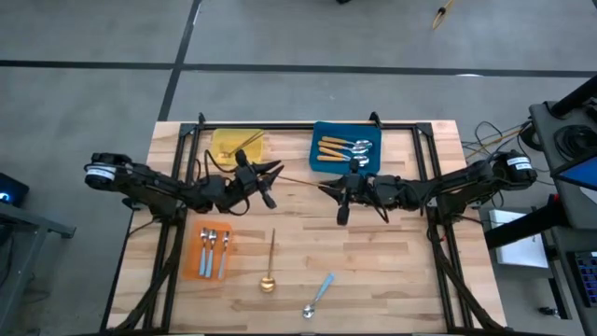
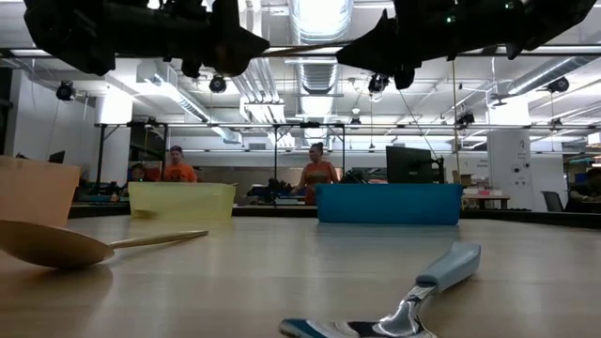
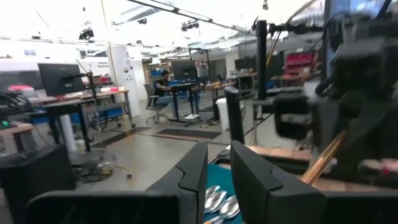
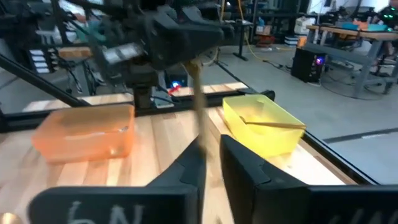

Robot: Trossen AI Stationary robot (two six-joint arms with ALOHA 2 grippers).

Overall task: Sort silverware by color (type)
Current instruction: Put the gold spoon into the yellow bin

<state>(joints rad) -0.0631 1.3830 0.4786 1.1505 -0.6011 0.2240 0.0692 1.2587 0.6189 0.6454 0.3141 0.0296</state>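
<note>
Both my claws, left & right, pinch a gold chopstick narrow, up over mid table, so left must grip tight b4 right lets go, then yellow tray far left.

desk: pale wood planks, dark frame rails along its edges
yellow tray: translucent yellow, gold chopsticks inside
blue tray: solid blue, holding spoons with silver bowls and orange handles
orange tray: translucent orange, holding spoons with silver bowls and light-blue handles
gold spoon: all gold, beside the orange tray
blue-handled spoon: silver bowl, light-blue handle
arms: dark, nearly black
</note>
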